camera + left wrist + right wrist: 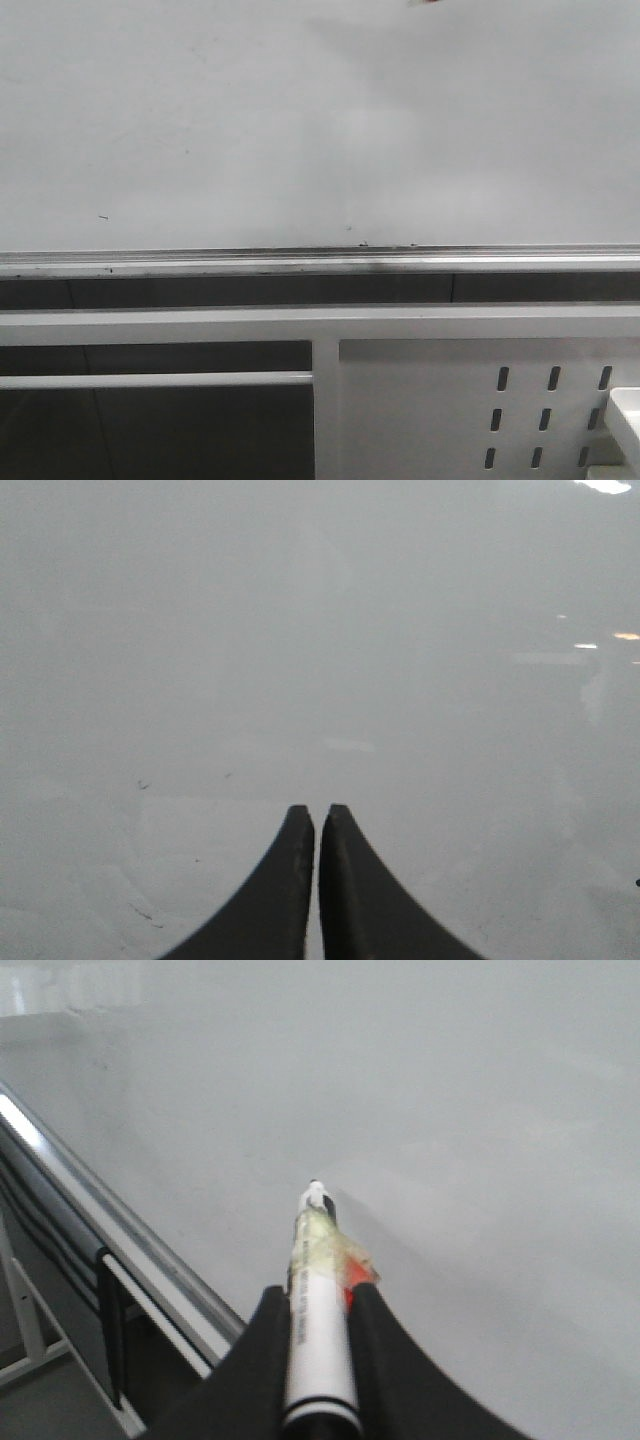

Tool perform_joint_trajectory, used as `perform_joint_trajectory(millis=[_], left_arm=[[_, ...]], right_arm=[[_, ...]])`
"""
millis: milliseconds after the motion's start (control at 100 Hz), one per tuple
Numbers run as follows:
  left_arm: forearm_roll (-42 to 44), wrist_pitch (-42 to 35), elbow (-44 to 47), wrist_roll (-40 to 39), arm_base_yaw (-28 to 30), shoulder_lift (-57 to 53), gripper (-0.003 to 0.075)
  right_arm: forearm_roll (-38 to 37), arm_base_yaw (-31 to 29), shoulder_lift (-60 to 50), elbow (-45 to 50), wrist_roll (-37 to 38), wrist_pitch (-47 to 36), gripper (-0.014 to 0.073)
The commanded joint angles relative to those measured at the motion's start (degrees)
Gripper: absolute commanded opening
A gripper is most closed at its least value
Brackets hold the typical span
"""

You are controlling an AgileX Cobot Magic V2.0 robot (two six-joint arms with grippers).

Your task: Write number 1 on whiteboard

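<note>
The whiteboard point(300, 120) fills the front view above its silver rail point(300, 262), with no stroke visible on it. The right gripper point(318, 1310) clamps a white marker point(318, 1340), tip toward the board; the left gripper point(316, 825) has its fingers pressed together, empty.

Lighting is looking flat and dim overall, everything greyish. The whiteboard point(300, 120) is showing a soft shadow patch toward the upper right in the front view. Small bright glints are sitting on it in the left wrist view. The marker point(318, 1300) tip is coming out a bit blurry
</note>
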Motion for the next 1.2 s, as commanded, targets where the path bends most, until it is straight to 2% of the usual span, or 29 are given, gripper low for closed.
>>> perform_joint_trajectory(millis=[0, 260, 410, 660, 730, 810, 930, 1020, 1090, 1190], left_arm=[[0.8, -4.3, -1.5, -0.4, 0.0, -0.1, -0.0020], [0.8, -4.3, -1.5, -0.4, 0.0, -0.1, -0.0020], [0.8, -4.4, -1.5, -0.4, 0.0, -0.1, -0.0020], [0.8, -5.2, -1.5, -0.4, 0.0, -0.1, -0.0020], [1.6, -4.6, -1.5, -0.4, 0.0, -0.1, -0.0020], [11.4, -1.5, -1.5, -0.4, -0.1, -0.1, -0.0020], [28.0, 3.5, -1.5, -0.4, -0.1, 0.2, -0.0019], [33.9, 9.7, -1.7, -0.6, -0.1, 1.0, -0.0005], [37.9, 12.3, -1.7, -0.9, -0.1, 2.0, 0.0057], [47.0, 11.1, -1.7, -2.4, -0.2, 4.0, 0.0228]], right_arm=[[-0.6, -2.1, -0.1, -2.5, -0.8, -4.3, -0.0069], [-1.8, -5.2, 2.9, -2.5, -0.8, -2.6, -0.0069], [-1.0, -5.2, 6.8, -1.6, -0.8, -0.1, -0.0069], [-0.2, -5.2, 9.7, -1.5, -0.8, -0.4, -0.0069], [2.4, -3.7, 8.6, -2.6, -0.8, 3.2, -0.0069], [3.5, 1.1, 6.7, -5.3, -0.8, 11.7, -0.0069], [3.5, 7.5, 4.7, -5.9, -0.8, 14.5, -0.0069], [3.5, 8.5, 5.2, -7.1, -0.8, 18.5, -0.0069], [3.3, 8.5, 6.5, -8.8, -0.8, 21.6, -0.0069], [2.7, 8.5, 8.5, -11.7, -0.8, 25.8, -0.0069]])
